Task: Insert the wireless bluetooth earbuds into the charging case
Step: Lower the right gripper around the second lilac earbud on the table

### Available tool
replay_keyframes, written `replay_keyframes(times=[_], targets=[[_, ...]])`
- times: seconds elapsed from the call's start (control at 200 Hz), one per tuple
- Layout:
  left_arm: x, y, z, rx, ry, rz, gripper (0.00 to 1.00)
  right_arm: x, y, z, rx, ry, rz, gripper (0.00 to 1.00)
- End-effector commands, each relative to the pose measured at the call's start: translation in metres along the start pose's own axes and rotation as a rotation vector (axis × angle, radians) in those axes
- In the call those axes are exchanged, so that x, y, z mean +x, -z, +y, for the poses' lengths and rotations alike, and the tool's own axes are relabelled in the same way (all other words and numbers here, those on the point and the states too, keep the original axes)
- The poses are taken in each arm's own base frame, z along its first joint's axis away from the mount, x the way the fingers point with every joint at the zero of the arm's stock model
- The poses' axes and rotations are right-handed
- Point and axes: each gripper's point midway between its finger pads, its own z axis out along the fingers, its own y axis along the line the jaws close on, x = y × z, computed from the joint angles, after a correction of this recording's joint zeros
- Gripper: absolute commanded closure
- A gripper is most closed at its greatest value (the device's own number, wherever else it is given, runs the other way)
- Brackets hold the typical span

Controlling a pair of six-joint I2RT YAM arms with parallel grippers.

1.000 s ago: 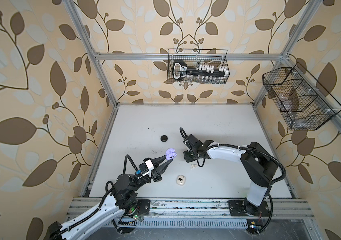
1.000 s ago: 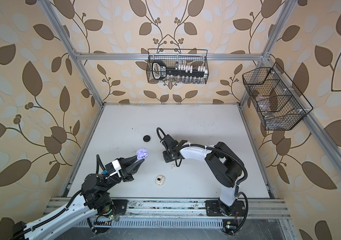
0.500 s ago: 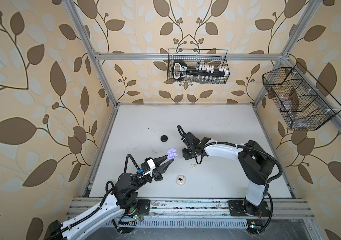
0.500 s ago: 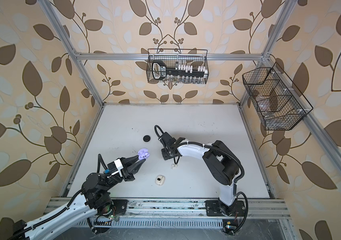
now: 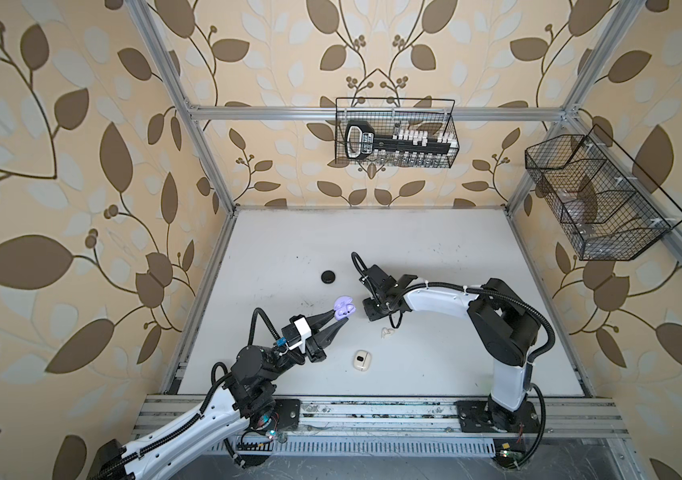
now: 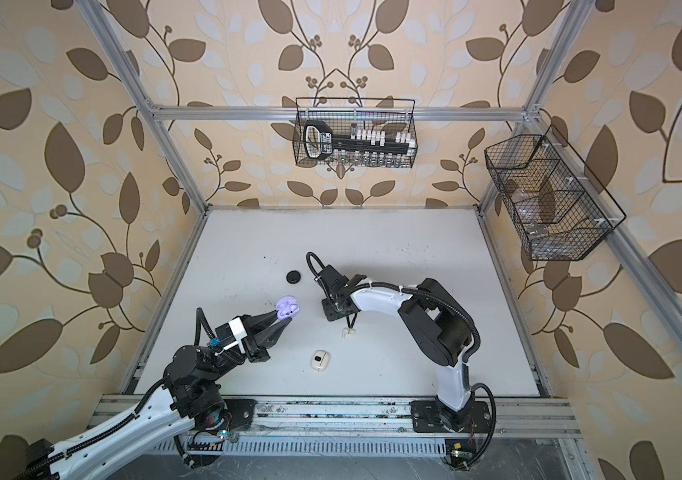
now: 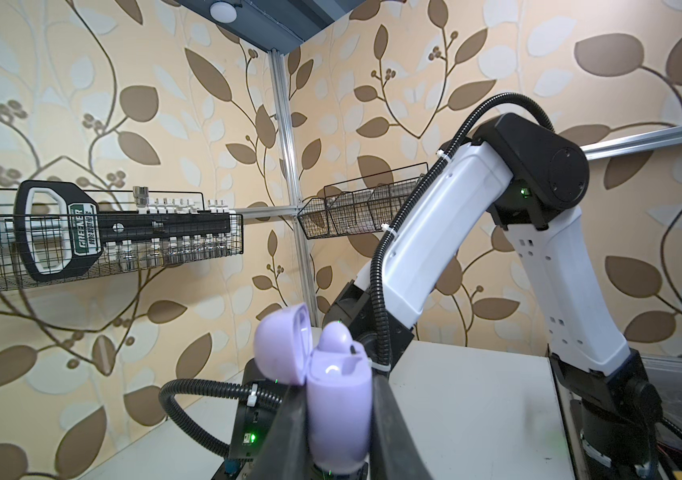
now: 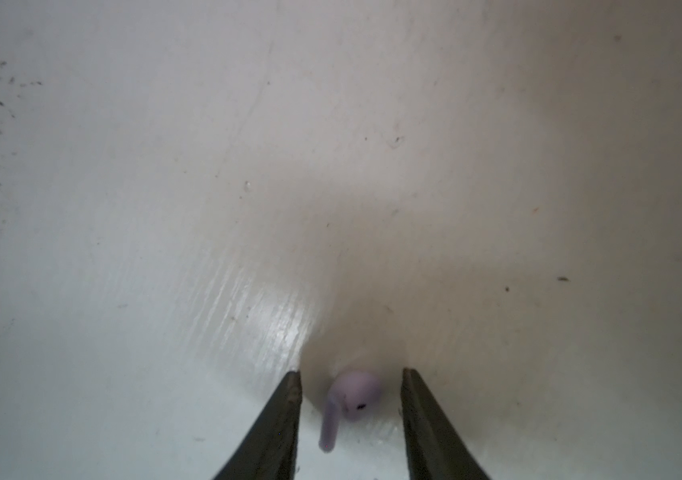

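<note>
Lavender earbud (image 8: 353, 395), between right fingers (image 8: 277, 436) (hidden overhead)

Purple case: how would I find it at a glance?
Start at the white table, left of centre. The left gripper clamps the lavender case, its lid open. Unlike it, the cream case and black disc lie loose on the table.

A black wire basket (image 5: 414, 163) hangs on the back wall above the counter's (image 5: 455, 249) far edge, holding a black socket rail (image 5: 397, 143). A second wire basket (image 5: 605, 237) hangs near the far right corner.
</note>
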Motion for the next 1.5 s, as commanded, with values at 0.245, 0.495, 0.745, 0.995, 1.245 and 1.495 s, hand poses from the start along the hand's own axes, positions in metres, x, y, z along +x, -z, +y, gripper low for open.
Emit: replay_keyframes(times=[0.245, 0.495, 0.745, 0.995, 1.245, 1.495], targets=[[-0.015, 0.002, 0.000, -0.004, -0.024, -0.064, 1.00, 0.007, -0.008, 0.006, 0.008, 0.024, 0.050, 0.68], [-0.014, 0.002, 0.000, -0.007, -0.025, -0.062, 1.00, 0.009, -0.008, 0.007, 0.015, 0.031, 0.053, 0.73], [-0.015, 0.002, 0.001, -0.010, -0.027, -0.063, 1.00, 0.010, -0.006, 0.007, 0.022, 0.038, 0.051, 0.76], [-0.015, 0.003, 0.001, -0.012, -0.028, -0.061, 1.00, 0.013, -0.004, 0.008, 0.031, 0.050, 0.054, 0.75], [-0.015, 0.004, 0.001, -0.015, -0.030, -0.060, 1.00, 0.013, 0.001, 0.008, 0.038, 0.056, 0.046, 0.71], [-0.015, 0.004, 0.001, -0.016, -0.029, -0.058, 1.00, 0.012, 0.004, 0.008, 0.062, 0.065, 0.032, 0.71]])
